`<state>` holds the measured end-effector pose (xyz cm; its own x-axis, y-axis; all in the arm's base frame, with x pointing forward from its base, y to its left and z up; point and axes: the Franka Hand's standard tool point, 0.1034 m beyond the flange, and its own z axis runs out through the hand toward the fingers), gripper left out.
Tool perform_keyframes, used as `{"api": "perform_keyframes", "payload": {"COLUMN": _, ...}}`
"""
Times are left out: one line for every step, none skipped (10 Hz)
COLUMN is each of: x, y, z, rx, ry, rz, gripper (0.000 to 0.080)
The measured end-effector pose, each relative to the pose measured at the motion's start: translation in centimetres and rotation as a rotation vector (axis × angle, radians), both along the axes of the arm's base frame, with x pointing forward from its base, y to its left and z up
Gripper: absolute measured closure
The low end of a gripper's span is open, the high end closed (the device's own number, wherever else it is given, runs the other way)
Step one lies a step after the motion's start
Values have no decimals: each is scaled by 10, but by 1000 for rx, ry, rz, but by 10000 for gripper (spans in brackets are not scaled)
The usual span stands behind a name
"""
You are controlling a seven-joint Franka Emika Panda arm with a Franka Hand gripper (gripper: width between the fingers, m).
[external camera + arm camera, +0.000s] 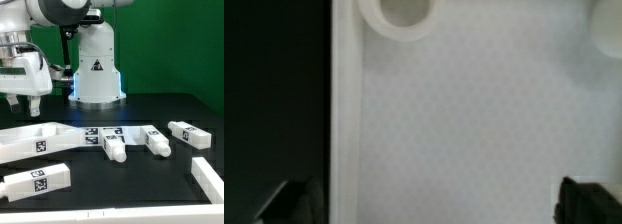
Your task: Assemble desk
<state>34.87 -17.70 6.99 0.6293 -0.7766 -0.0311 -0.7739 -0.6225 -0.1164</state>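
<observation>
White desk top [455, 120] sits directly below the fingers [288, 203].
Fingers spread wide, empty; its edge runs square to their closing line, corner socket [402, 18] nearby.

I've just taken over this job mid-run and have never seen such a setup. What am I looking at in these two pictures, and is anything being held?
The big white machine is a robot arm ending in a two-finger gripper. One picture comes from a camera standing off the arm. The other comes from a camera on its wrist, looking down between the fingers. On the black table lie the flat desk top, a thin marker board and four tagged legs. The wrist picture shows the desk top with a round socket. The gripper is open and holds nothing.
</observation>
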Motion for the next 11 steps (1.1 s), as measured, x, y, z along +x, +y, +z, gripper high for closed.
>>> {"api": "perform_keyframes", "payload": {"x": 1, "y": -1, "z": 1, "rx": 5, "ry": 0, "rz": -1, "gripper": 151}}
{"api": "perform_keyframes", "payload": {"x": 5, "y": -8, "z": 4, "rx": 14, "ry": -5, "rz": -13, "gripper": 151}}
{"api": "perform_keyframes", "payload": {"x": 7, "y": -13, "z": 6, "rx": 10, "ry": -13, "rz": -21, "gripper": 151}}
{"api": "perform_keyframes", "payload": {"x": 7, "y": -15, "z": 7, "rx": 9, "ry": -15, "rz": -21, "gripper": 151}}
{"api": "perform_keyframes", "payload": {"x": 7, "y": -15, "z": 7, "rx": 5, "ry": -18, "rz": -18, "gripper": 151}}
{"api": "perform_keyframes", "payload": {"x": 7, "y": -12, "z": 7, "rx": 20, "ry": -14, "rz": -25, "gripper": 151}}
{"api": "perform_keyframes", "payload": {"x": 7, "y": -8, "z": 6, "rx": 48, "ry": -8, "rz": -43, "gripper": 151}}
{"api": "perform_keyframes", "payload": {"x": 6, "y": -9, "z": 5, "rx": 44, "ry": -8, "rz": -43, "gripper": 151}}
{"api": "perform_keyframes", "payload": {"x": 6, "y": -9, "z": 5, "rx": 44, "ry": -6, "rz": -43, "gripper": 151}}
{"api": "perform_keyframes", "payload": {"x": 6, "y": -8, "z": 5, "rx": 69, "ry": 1, "rz": -36, "gripper": 151}}
{"api": "perform_keyframes", "payload": {"x": 15, "y": -17, "z": 9, "rx": 117, "ry": -1, "rz": -31, "gripper": 151}}
